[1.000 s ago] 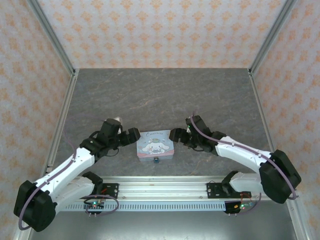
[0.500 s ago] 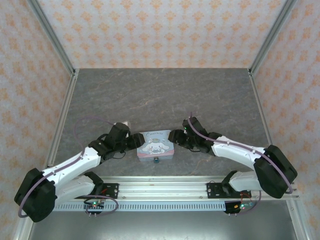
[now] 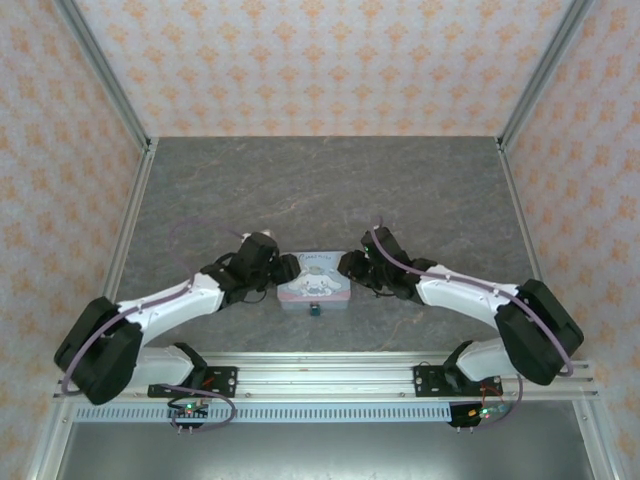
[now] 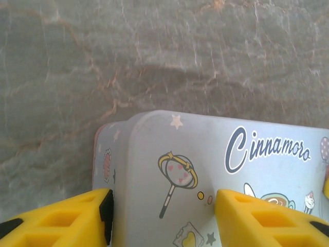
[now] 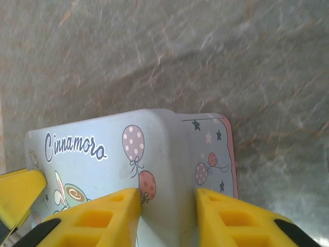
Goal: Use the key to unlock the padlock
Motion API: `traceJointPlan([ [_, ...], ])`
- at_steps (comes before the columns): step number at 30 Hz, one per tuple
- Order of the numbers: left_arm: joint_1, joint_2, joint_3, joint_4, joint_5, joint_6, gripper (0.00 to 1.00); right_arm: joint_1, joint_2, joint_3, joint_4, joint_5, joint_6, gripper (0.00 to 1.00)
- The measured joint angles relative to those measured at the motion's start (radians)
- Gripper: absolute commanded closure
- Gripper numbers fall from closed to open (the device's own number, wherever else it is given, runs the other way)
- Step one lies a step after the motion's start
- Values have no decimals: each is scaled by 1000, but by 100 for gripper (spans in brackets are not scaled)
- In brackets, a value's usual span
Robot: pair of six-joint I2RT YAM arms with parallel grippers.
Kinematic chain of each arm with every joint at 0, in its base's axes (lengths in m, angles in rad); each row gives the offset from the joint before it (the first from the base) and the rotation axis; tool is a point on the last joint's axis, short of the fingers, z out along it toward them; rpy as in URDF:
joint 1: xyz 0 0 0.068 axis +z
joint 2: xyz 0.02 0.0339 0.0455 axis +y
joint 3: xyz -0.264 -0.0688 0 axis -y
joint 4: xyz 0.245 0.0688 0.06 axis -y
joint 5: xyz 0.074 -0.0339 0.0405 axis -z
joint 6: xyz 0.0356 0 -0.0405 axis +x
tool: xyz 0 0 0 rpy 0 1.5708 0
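The pale blue cartoon-printed tin box [image 3: 313, 280] sits on the grey table between both arms. The tiny dark padlock [image 3: 315, 310] hangs at the middle of its near wall. The key is out of view. My left gripper [image 3: 283, 272] straddles the tin's left end. In the left wrist view [image 4: 162, 216], one yellow finger [image 4: 61, 218] lies against the side wall and the other rests on the lid [image 4: 205, 164]. My right gripper [image 3: 350, 268] clamps the right end. In the right wrist view [image 5: 167, 216], its fingers press the lid's [image 5: 103, 139] raised edge from both sides.
Patterned walls and aluminium corner posts [image 3: 105, 80] enclose the grey stone-look table [image 3: 320, 190], which lies open behind the tin. A metal rail [image 3: 320, 375] carrying both arm bases runs along the near edge.
Both grippers moved inward from beside the tin and closed onto its left and right ends. The tin has shifted slightly toward the back.
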Motion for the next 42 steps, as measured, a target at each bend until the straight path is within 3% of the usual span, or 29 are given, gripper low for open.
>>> traceJointPlan([
  [13,24,393,393,-11,-38,97,39,-188,156,169,-32,70,-27,68],
  [26,49,421,430,-25,-56,114,30,-198,235,238,-7,64,-30,65],
  [28,49,421,430,-25,-54,115,26,-198,235,239,-7,58,-29,57],
  [32,49,418,427,-24,-33,114,16,-198,236,244,-7,23,-40,31],
  [35,55,398,417,-24,-13,117,10,-207,225,244,-15,-2,-52,21],
  [38,72,352,409,-25,10,121,6,-238,177,245,-54,-11,-76,2],
  [42,92,247,406,-36,21,143,4,-278,69,261,-147,7,-135,1],
])
